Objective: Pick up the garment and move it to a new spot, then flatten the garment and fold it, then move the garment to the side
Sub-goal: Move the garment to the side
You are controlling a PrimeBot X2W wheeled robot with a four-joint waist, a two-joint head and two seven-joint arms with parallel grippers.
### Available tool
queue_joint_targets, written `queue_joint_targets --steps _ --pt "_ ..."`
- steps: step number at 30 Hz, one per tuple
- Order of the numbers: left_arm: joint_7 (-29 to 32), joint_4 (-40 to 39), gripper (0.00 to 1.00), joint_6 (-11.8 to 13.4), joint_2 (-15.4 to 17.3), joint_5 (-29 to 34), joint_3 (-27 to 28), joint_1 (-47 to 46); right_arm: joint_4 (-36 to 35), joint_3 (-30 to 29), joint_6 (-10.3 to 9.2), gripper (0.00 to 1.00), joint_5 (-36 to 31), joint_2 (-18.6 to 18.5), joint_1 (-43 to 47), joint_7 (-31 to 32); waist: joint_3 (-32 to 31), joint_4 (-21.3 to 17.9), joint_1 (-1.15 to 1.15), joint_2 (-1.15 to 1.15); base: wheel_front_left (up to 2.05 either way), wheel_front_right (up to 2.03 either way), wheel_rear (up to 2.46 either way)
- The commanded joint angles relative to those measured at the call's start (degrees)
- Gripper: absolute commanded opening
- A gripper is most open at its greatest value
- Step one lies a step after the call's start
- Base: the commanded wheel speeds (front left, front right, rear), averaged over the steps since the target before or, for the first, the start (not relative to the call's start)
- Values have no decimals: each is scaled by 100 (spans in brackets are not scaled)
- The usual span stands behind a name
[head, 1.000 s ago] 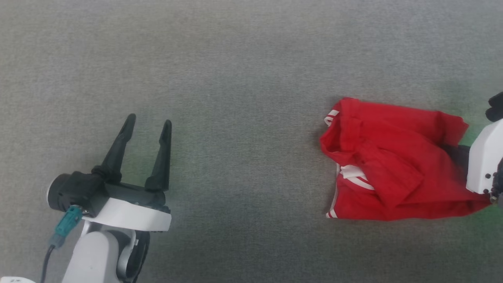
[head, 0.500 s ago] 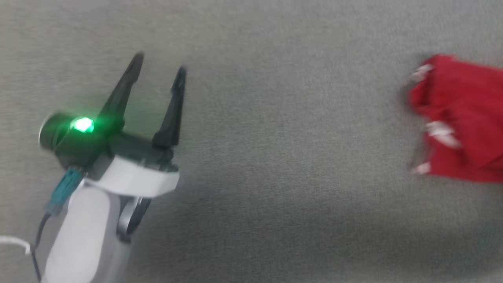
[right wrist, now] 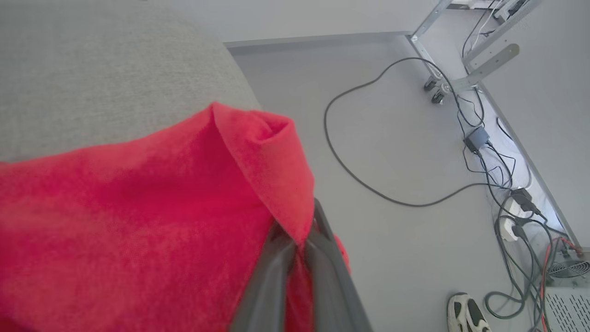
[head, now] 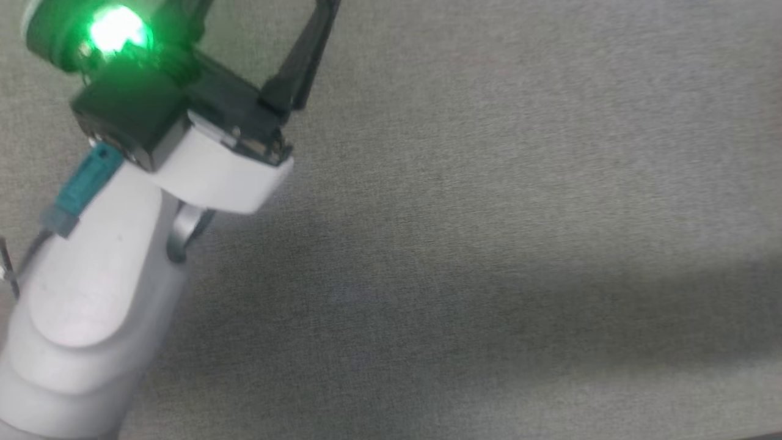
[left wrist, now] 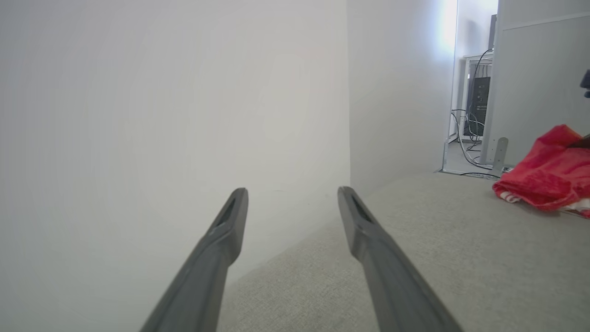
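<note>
Between the right fingers [right wrist: 269, 286], red garment [right wrist: 138, 207].

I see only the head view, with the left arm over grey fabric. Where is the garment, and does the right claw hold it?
Observer: The right claw is shut on a fold of the red garment.
Operator: Is the garment fully lifted?
Observer: No. In the left wrist view it peaks at the top, and its lower edge lies on the surface.
Operator: And the left claw?
Observer: The left claw is open and holds nothing.
</note>
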Motion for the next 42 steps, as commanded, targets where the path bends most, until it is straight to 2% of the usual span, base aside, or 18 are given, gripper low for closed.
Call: queue_joint_targets --steps 1,13,14,16,19,26,29,36,42 --pt "-23 2 100 -8 31 -39 -15 -84 144 -25 -10 0 -117 22 -124 -101 106 41 0 0 0 0 0" --pt "-23 148 100 -8 104 -15 -144 -479 1794 27 -10 0 -871 366 -1215 -1354 331 14 0 0 0 0 0" --pt "-23 150 100 -8 96 -20 -138 -468 1860 56 -10 20 -914 362 -1256 -1434 322 13 0 0 0 0 0" --pt "-23 178 100 -8 85 -37 -106 -399 2004 151 -10 100 -1001 351 -1326 -1580 272 16 0 0 0 0 0" --pt "-23 201 100 -8 17 -52 -35 -252 2151 326 -10 100 -1090 362 -1374 -1775 137 40 0 0 0 0 0" --pt "-23 221 100 -8 -127 -71 335 323 2049 730 -10 100 -845 585 -1298 -2288 -258 90 0 0 0 0 0" --pt "-23 257 100 -8 -244 -103 524 727 1899 1018 -10 100 -548 854 -1087 -2434 -565 166 0 0 0 0 0" --pt "-23 349 100 -8 -480 -156 1062 1799 975 2003 -10 100 99 1300 -307 -2826 -1282 398 0 0 0 0 0" --pt "-23 650 100 -8 -645 -175 1337 2604 195 2583 -10 100 450 1494 459 -3155 -1887 615 0 0 0 0 0"
